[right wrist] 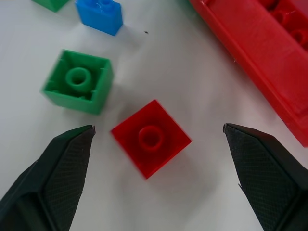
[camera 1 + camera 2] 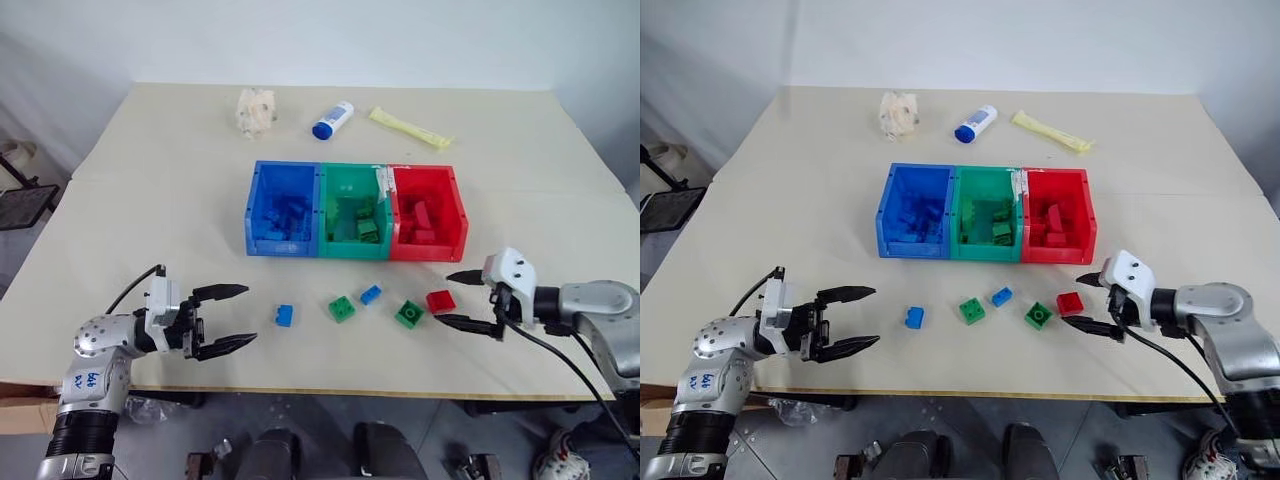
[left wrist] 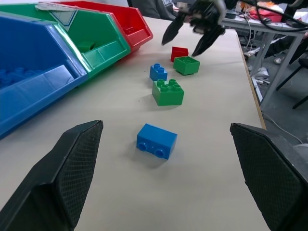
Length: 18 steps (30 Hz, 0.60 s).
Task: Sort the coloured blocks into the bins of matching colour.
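Three joined bins stand mid-table: blue (image 2: 257,215), green (image 2: 327,215) and red (image 2: 458,215), each holding bricks of its own colour. In front of them several loose blocks lie in a row: a blue block (image 2: 285,316), a green block (image 2: 342,308), a small blue block (image 2: 371,294), an upturned green block (image 2: 409,314) and an upturned red block (image 2: 440,301). My right gripper (image 2: 467,299) is open just right of the red block (image 1: 150,138), which lies between its fingers' line. My left gripper (image 2: 228,316) is open, left of the blue block (image 3: 156,140).
Behind the bins lie a crumpled beige object (image 2: 256,110), a white bottle with a blue cap (image 2: 333,119) and a yellow packet (image 2: 410,128). The table's front edge (image 2: 330,390) runs close below both grippers.
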Tool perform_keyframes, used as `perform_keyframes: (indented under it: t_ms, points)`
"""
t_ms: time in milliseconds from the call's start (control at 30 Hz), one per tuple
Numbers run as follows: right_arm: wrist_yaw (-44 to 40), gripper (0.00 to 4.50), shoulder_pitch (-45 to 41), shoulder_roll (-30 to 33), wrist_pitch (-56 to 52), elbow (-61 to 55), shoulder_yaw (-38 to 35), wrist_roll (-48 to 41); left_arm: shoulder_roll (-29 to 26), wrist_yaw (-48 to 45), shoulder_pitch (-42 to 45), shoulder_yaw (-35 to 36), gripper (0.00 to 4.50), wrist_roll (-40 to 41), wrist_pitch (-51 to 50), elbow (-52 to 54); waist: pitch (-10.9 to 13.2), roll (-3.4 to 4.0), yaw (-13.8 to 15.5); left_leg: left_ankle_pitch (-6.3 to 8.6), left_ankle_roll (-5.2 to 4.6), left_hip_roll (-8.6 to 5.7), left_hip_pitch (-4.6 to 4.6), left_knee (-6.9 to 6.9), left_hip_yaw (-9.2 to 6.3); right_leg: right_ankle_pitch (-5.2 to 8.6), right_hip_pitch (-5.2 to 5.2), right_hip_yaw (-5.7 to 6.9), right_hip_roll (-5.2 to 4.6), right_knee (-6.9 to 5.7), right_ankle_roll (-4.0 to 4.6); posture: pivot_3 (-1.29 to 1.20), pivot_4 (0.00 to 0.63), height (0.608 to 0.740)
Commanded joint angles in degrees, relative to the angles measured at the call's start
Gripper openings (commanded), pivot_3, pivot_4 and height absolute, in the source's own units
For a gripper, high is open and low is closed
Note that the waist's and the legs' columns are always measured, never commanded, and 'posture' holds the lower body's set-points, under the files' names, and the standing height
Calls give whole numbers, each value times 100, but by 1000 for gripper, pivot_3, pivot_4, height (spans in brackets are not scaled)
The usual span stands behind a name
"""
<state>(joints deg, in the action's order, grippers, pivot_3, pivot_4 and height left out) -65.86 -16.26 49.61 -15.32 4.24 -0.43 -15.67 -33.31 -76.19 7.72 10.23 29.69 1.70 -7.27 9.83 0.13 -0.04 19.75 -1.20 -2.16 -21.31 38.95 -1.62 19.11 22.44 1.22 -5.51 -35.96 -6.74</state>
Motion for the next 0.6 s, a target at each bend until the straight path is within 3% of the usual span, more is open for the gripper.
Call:
perform_keyframes:
  t_ms: [33,167,200,467,600]
  points:
    - [-85,3563,-87,-40,116,88,23,31,23,113,-150,105,4500,172,-13,335,0,1,-2,0,0,0,0,0,0,0,0,0,0,0,0,0,150,740]
    - [-110,2197,-11,-30,105,42,-29,9,11,184,-254,139,4500,201,-36,447,0,1,-2,0,0,0,0,1,0,0,-1,0,0,0,0,0,150,740]
    - [-112,2037,6,-26,105,26,-45,2,8,191,-262,139,4500,204,-39,451,0,1,-3,0,0,1,1,2,0,0,-2,1,0,0,0,0,150,740]
    - [329,2038,-90,-57,-455,-859,-444,-347,35,186,-105,82,4500,192,-30,331,2,3,-4,0,0,1,0,3,0,0,0,0,0,-1,0,0,150,740]
    - [888,2038,-946,-352,-489,-663,-495,-291,99,133,75,-6,4500,166,-26,198,2,4,-38,-2,4,1,2,4,3,0,0,0,1,-2,0,0,150,740]
